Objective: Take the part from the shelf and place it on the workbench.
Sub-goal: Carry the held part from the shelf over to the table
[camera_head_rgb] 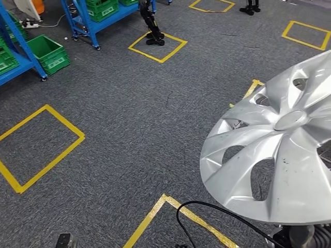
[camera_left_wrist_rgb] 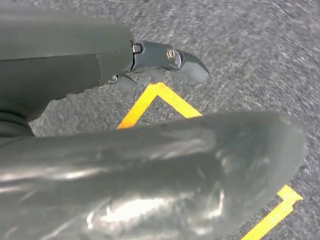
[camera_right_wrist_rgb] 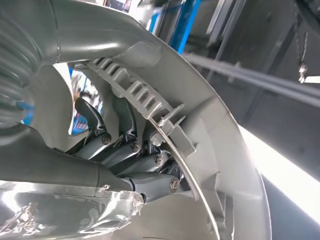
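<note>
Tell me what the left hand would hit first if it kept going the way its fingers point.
Probably the grey carpet: the left hand points down toward it, near the yellow tape. Nothing else shows ahead, though depth is unclear.

head view high, wrist views close

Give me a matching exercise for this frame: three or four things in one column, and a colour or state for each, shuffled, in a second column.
Things:
1. hubcap
2. crate
3. floor tape square
4. right robot hand

Colour or state:
A. yellow, on the grey carpet
B. green, on the floor beside the blue shelf frame
C. silver, held up above the floor
D. dark fingers curled over the rim of the part, seen from its back side

Pairs: 1-C, 2-B, 3-A, 4-D
</note>
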